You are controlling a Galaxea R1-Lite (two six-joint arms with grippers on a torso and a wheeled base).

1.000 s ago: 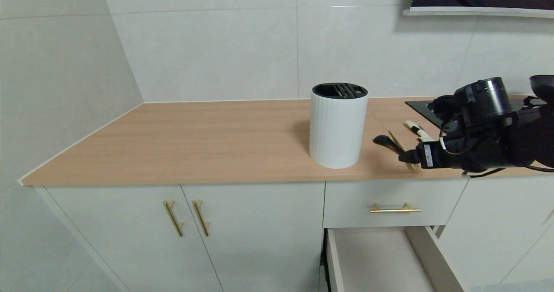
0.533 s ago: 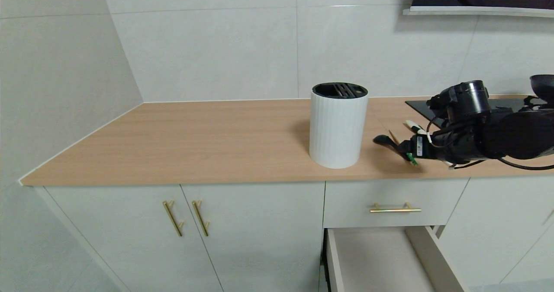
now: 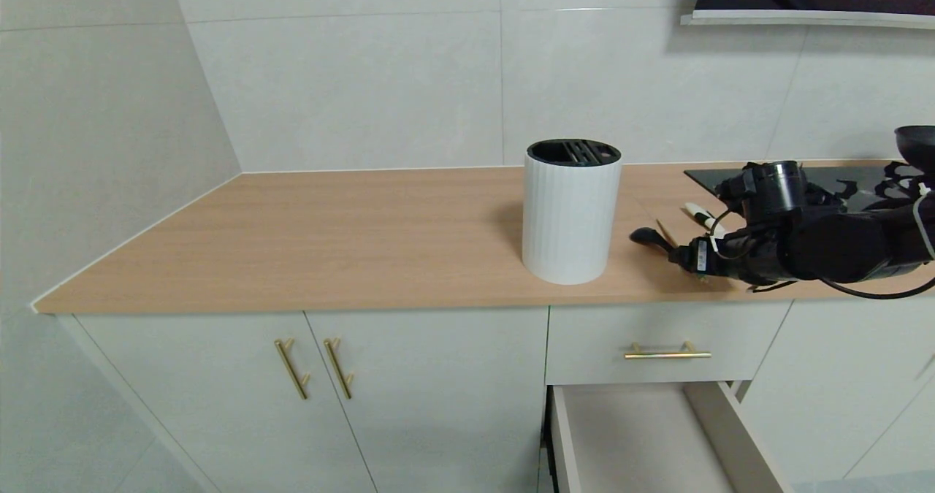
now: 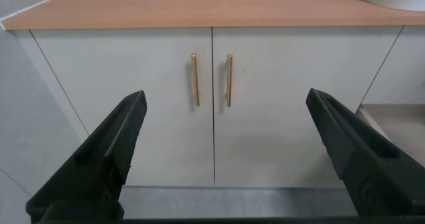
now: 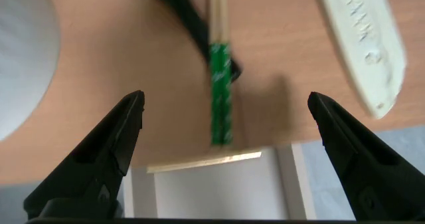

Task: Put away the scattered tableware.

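Note:
A white ribbed utensil holder (image 3: 570, 219) with a black slotted top stands on the wooden counter (image 3: 329, 237). To its right lie a black spoon (image 3: 646, 237), a pair of chopsticks (image 3: 668, 233) and a white-handled knife (image 3: 701, 217). My right gripper (image 3: 685, 256) sits low over the counter's front edge beside them. In the right wrist view it is open (image 5: 224, 99), straddling the green-tipped chopsticks (image 5: 221, 104); the black spoon handle (image 5: 180, 16) and the knife handle (image 5: 364, 44) lie close by. My left gripper (image 4: 226, 94) is open with nothing in it, facing the cabinet doors (image 4: 211, 117).
A drawer (image 3: 643, 434) stands pulled open below the counter, under a shut drawer with a gold handle (image 3: 666, 353). A black cooktop (image 3: 789, 179) lies at the back right. The counter's left half is bare, and tiled walls close it off behind and on the left.
My right arm has dropped lower toward the counter and its wrist has tilted down over the chopsticks. The holder and the utensils have stayed put.

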